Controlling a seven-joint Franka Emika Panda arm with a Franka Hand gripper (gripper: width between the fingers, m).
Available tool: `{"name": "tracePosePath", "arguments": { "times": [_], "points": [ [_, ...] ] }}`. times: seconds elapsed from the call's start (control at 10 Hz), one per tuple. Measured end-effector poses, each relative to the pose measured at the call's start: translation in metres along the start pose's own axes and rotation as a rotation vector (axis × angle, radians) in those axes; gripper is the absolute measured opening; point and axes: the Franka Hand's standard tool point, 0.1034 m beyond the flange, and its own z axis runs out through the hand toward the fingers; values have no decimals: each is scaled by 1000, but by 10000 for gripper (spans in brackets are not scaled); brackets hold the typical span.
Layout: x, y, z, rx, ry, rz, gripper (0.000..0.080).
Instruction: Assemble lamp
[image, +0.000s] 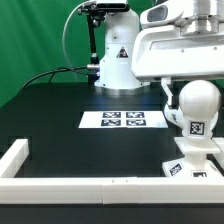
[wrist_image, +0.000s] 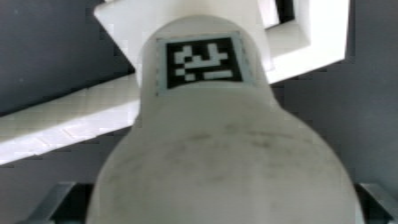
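Gripping the bulb (image: 195, 108) by its round head with the gripper (wrist_image: 210, 205), closed snug around it, out at three o'clock in the exterior view. Hanging right over the base (image: 188, 167), found dead at six o'clock from the gripper. Running twelve-to-six lengthwise, neck pointing down at six; seated or just shy, can't tell.

the black table (image: 55, 115) carries the marker board (image: 125, 120) flat near its middle; behind that board another robot arm's base stands upright, well apart; in front of the board a white rail (image: 60, 183) lines the table's edge, and the blocky base (image: 188, 163) sits toward the exterior view's right, against the rail
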Motion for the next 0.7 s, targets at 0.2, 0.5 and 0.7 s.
{"name": "tracePosePath", "arguments": {
  "times": [0.2, 0.5, 0.7],
  "points": [
    [1, -2, 0, 7, 21, -4, 574],
    [1, -2, 1, 6, 19, -10, 672],
    [5, 2, -4, -1, -17, -19, 691]
  ]
}}
